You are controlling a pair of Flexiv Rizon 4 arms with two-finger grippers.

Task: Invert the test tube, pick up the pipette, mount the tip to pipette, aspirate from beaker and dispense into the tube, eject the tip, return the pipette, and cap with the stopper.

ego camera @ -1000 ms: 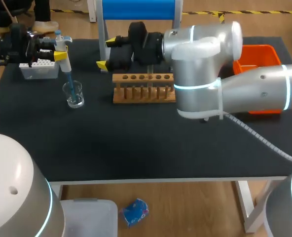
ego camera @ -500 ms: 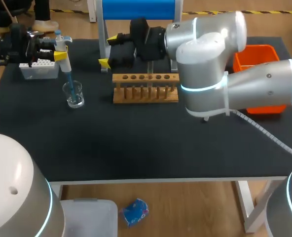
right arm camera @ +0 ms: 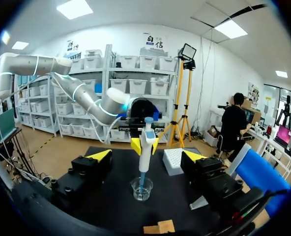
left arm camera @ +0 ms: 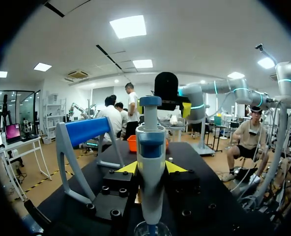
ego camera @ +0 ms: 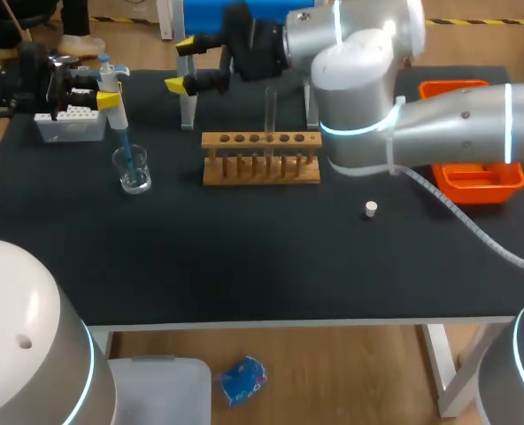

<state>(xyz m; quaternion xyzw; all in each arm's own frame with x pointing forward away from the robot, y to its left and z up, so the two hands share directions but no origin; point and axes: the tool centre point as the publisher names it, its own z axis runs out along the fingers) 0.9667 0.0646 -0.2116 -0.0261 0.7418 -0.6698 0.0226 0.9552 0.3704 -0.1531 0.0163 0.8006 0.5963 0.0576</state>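
My left gripper (ego camera: 103,91) is shut on the white and blue pipette (ego camera: 111,88), held upright at the table's far left. Its blue tip dips into the glass beaker (ego camera: 134,170). In the left wrist view the pipette (left arm camera: 150,162) stands between the yellow fingertips (left arm camera: 128,168), above the beaker (left arm camera: 148,230). A clear test tube (ego camera: 269,111) stands upright in the wooden rack (ego camera: 260,159). My right gripper (ego camera: 182,64) hangs open and holds nothing, above and left of the rack. Its wrist view looks across at the pipette (right arm camera: 146,147) and beaker (right arm camera: 141,189). A small white stopper (ego camera: 370,209) lies right of the rack.
A white tip box (ego camera: 69,124) sits behind the beaker at the far left. A blue-topped stand (ego camera: 244,18) rises behind the rack. An orange bin (ego camera: 474,181) lies at the right, partly under my right arm. The black table (ego camera: 244,257) is bare at the front.
My right arm has lifted up and back from the rack, leaving the test tube standing upright in it and uncovering the stopper. The left arm and pipette have kept still.
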